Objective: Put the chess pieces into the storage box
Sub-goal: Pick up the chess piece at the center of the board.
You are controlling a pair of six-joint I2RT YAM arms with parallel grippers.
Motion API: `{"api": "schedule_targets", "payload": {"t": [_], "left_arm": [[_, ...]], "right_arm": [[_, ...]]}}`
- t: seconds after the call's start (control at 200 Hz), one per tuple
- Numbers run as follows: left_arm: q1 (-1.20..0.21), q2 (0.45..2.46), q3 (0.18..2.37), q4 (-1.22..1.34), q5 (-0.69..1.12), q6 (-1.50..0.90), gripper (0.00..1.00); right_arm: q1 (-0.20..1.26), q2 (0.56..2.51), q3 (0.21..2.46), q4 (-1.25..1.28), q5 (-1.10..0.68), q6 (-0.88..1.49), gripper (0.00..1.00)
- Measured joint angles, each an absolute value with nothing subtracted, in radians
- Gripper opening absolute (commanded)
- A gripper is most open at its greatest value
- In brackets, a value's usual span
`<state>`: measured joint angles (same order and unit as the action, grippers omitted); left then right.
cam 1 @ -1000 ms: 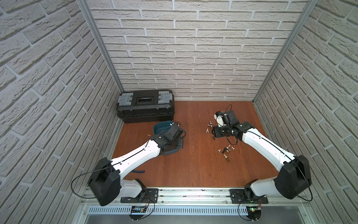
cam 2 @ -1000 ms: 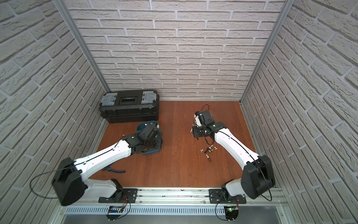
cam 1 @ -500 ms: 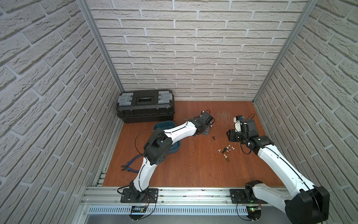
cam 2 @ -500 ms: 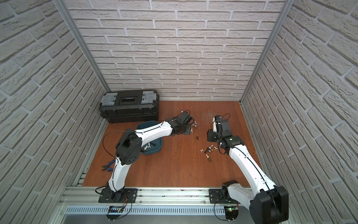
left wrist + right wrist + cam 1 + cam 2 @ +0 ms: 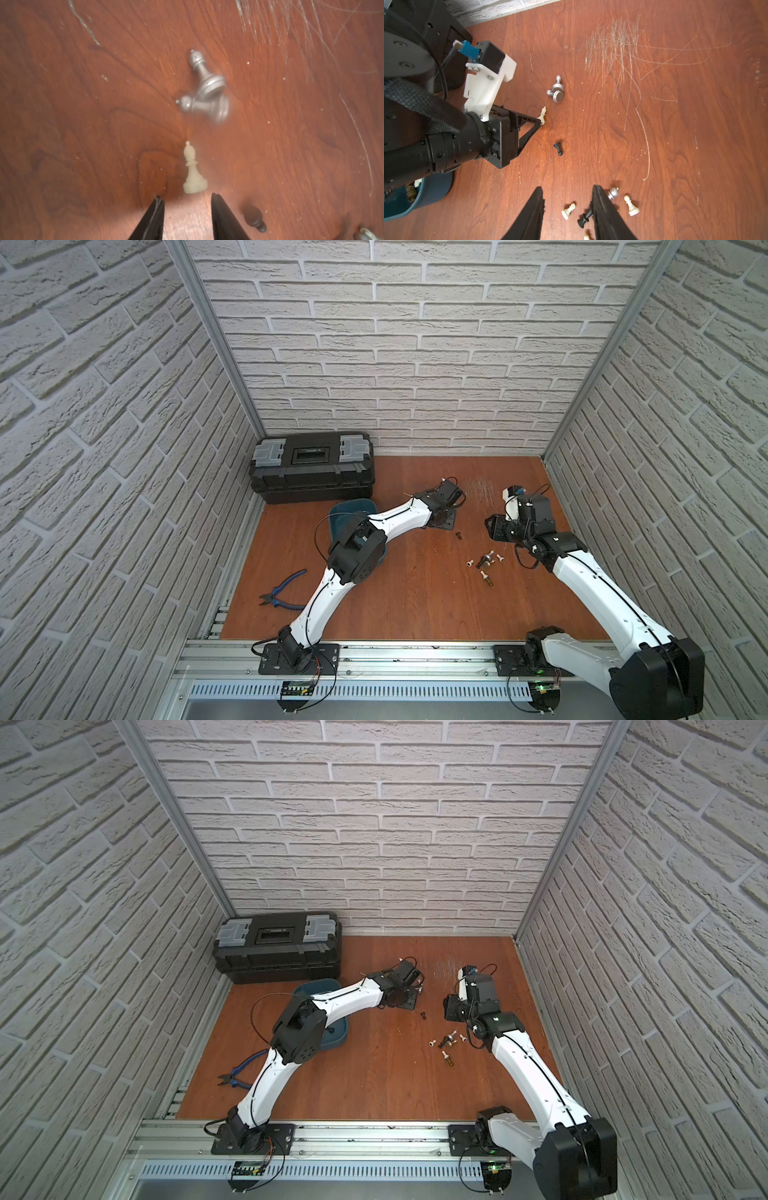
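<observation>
Left wrist: bishop [image 5: 192, 168] seemingly beyond jaws

The flat tabletop [image 5: 415, 605] is reddish-brown wood grain streaked with pale scratches. The small plastic bishop [image 5: 192, 170] is cream-white, the two metallic chess pieces [image 5: 204, 83] silvery grey, the tiny pawn [image 5: 254, 218] black. The shallow plastic tub [image 5: 338, 1038] is teal-blue. The rectangular toolbox [image 5: 311, 468] is black with grey latches. The walls [image 5: 415, 344] show a white brick pattern.
</observation>
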<state>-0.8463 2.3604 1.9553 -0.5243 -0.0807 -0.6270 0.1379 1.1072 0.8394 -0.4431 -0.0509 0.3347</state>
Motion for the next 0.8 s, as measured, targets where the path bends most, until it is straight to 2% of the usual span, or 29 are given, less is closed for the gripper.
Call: {"api": "schedule_targets", "payload": {"t": [0.415, 0.8], "left_arm": [[-0.846, 2.449, 2.066, -0.579, -0.074, -0.590, 0.40], [-0.846, 2.461, 2.092, -0.628, -0.109, -0.552, 0.29]], "right_arm": [[0.138, 1.139, 0.808, -0.411, -0.097, 0.338, 0.41], [0.138, 1.139, 0.801, -0.407, -0.110, 0.337, 0.40]]}}
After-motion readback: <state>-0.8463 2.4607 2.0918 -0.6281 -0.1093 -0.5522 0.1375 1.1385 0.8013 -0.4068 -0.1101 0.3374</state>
